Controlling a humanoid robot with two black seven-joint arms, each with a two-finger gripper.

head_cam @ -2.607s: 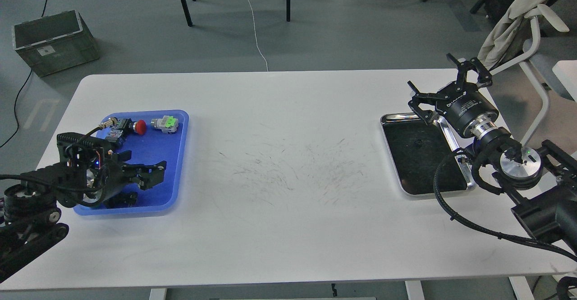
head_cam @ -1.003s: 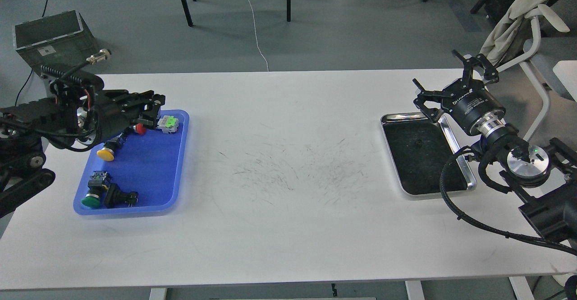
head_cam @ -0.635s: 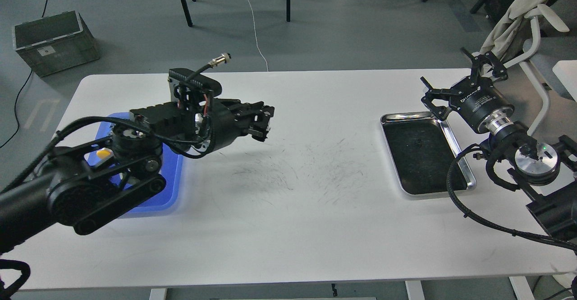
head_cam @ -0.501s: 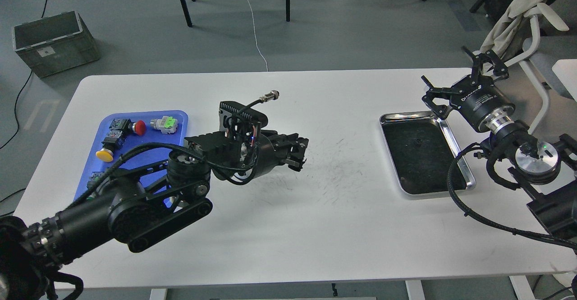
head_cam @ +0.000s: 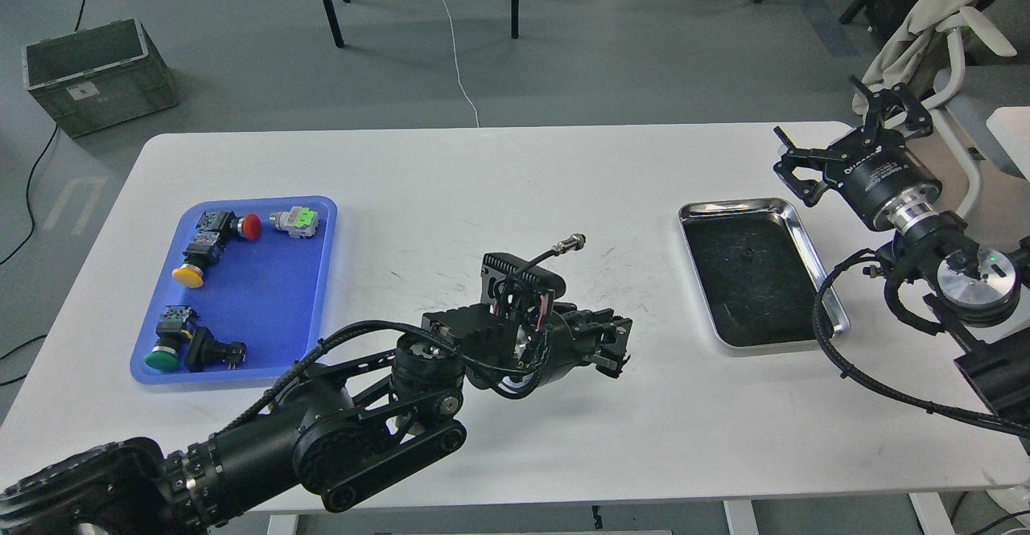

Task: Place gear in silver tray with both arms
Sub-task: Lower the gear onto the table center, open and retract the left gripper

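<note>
Left gripper [head_cam: 615,346] swung from blue tray [head_cam: 310,322] to mid-table, closed, maybe carrying a part; right gripper [head_cam: 857,137] open beyond silver tray [head_cam: 805,229], handover likely next

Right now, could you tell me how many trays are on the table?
2: the blue tray at the table's left holding push-button parts, and the silver tray at the right, apparently empty.

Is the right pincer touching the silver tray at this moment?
Apart. The head view shows the right pincer up beyond the silver tray's far right corner, with bare white table visible between its fingertips and the rim.
</note>
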